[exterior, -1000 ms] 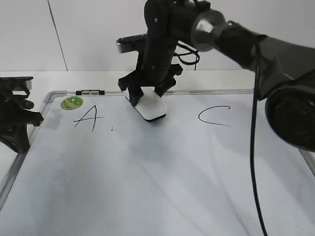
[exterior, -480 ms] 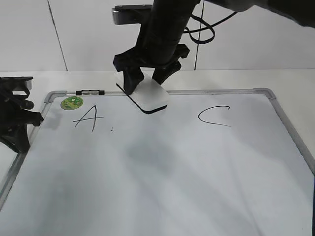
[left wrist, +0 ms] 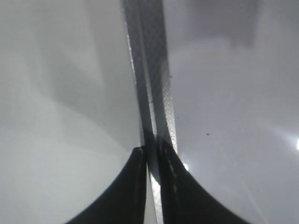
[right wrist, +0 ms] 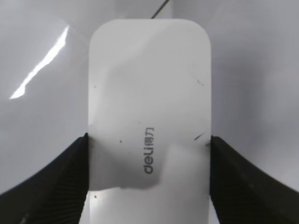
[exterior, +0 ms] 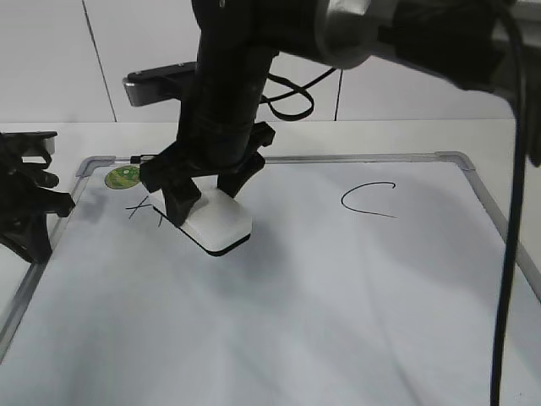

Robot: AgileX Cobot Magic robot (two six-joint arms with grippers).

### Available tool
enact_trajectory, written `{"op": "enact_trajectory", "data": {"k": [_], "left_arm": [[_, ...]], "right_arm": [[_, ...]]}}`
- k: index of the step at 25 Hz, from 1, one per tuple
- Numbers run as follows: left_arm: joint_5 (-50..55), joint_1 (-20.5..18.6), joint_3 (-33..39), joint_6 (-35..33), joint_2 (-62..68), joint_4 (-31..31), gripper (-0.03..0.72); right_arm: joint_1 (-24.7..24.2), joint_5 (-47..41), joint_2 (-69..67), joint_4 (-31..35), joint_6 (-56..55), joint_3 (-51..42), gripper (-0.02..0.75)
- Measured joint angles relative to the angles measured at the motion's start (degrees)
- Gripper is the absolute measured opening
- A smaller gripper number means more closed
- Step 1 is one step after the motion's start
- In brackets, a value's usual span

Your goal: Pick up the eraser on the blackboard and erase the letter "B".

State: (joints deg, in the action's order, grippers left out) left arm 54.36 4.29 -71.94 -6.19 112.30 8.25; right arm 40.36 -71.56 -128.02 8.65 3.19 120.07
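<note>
The blackboard [exterior: 338, 296] is a white board with a grey frame, lying flat. My right gripper [exterior: 207, 207] reaches across it and is shut on the eraser [exterior: 220, 227], a white rounded block with a dark base. The eraser is over the upper part of the board just right of the letter "A" [exterior: 138, 206], which the fingers partly hide. In the right wrist view the eraser [right wrist: 148, 84] fills the space between the jaws [right wrist: 148, 140]. No letter "B" shows. The "C" [exterior: 368, 200] is at the right. My left gripper [exterior: 30, 216] is shut on the board's left frame [left wrist: 156, 70].
A round green sticker [exterior: 123, 176] sits in the board's top left corner, with a small clip [exterior: 155, 158] on the top frame. A white wall stands behind the table. The right arm [exterior: 228, 76] reaches over the board, and its cable hangs down at the right.
My right gripper has carried the eraser left and toward the front, from the board's top middle down to beside the "A". The left arm has not moved.
</note>
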Motion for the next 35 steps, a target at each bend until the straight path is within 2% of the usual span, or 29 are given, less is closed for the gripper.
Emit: {"op": "enact_trajectory", "data": {"k": [17, 27, 35], "left_arm": [[0.1, 0.0, 0.0, -0.1, 0.0, 0.0, 0.041], [0.1, 0.0, 0.0, -0.1, 0.0, 0.0, 0.042], [0.1, 0.0, 0.0, -0.1, 0.0, 0.0, 0.041]], "right_arm": [[0.0, 0.4, -7.3, -1.7, 1.9, 0.0, 0.570], [0.0, 1.2, -7.3, -8.0, -1.4, 0.2, 0.570], [-4.5, 1.7, -7.3, -9.6, -3.2, 0.3, 0.569]]}}
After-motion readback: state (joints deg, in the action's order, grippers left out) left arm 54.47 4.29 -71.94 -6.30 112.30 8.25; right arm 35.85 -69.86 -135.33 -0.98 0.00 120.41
